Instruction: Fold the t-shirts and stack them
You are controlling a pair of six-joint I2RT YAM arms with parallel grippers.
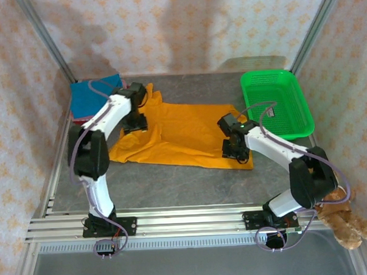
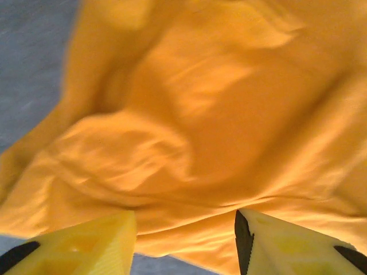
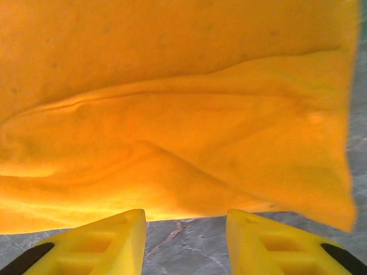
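We find the bright orange soft cloth t-shirt (image 1: 183,134) spread on the grey table (image 1: 173,186), left gripper (image 2: 183,229) and right gripper (image 3: 184,223) both parted and empty at its edges (limp, light, quick to bunch), so we'd pinch the hem corners.

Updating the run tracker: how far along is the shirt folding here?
Done: a blue t-shirt lies folded in the far left corner. In hand: the orange t-shirt lies spread out and wrinkled, not yet folded. The left pincer is over its far left part and the right pincer at its near right corner, both open, gripping nothing. Left: fold the orange one and stack it on the blue.
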